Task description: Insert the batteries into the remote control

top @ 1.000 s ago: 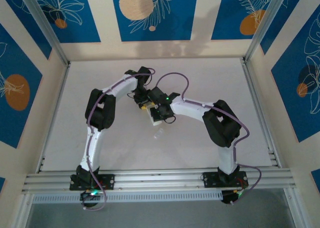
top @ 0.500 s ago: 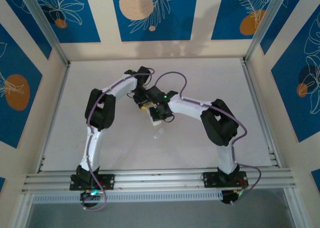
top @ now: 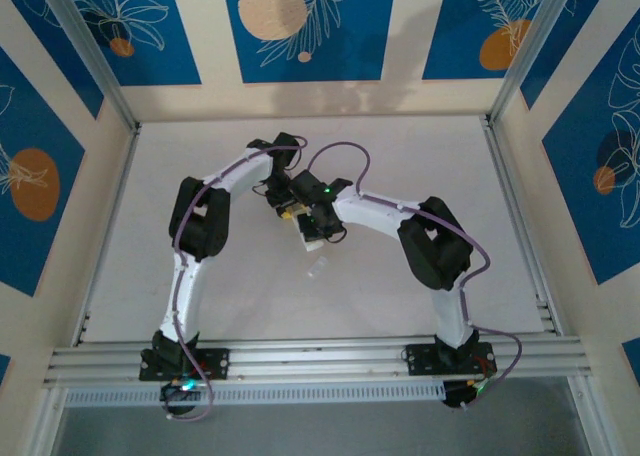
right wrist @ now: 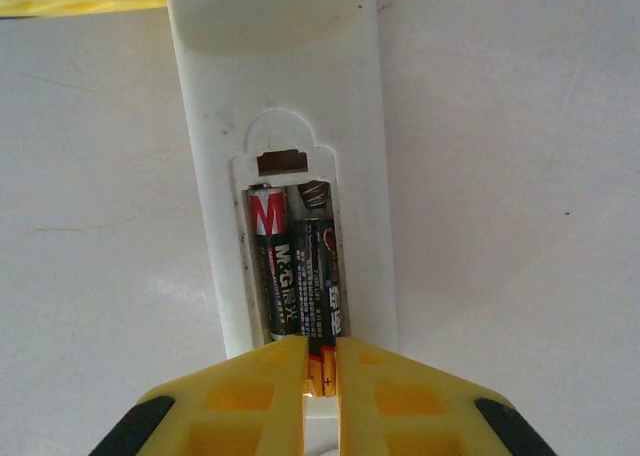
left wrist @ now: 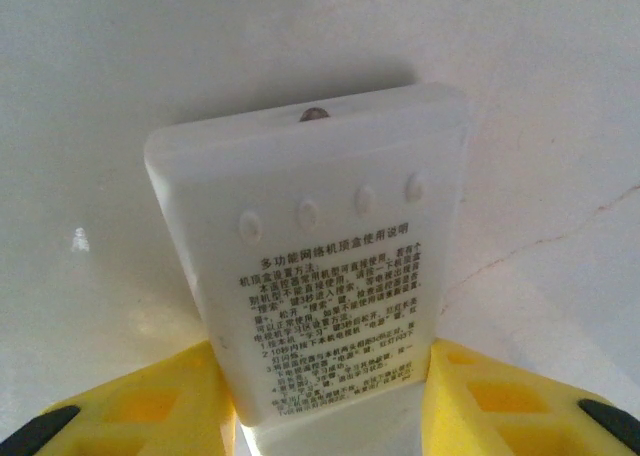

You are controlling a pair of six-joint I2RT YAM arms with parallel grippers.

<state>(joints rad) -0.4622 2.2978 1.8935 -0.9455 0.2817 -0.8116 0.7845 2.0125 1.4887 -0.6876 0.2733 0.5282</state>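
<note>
Both batteries (right wrist: 298, 276) sit in the remote control (left wrist: 320, 266) gripped by my left jaws, and my almost-closed right jaws stay at the batteries, seemingly finishing the seating.

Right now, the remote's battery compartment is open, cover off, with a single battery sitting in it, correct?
Wrong on the count. Two batteries lie side by side in the remote control's compartment, not one; the right wrist view shows it. The rest holds: the compartment is open, cover off.
</note>
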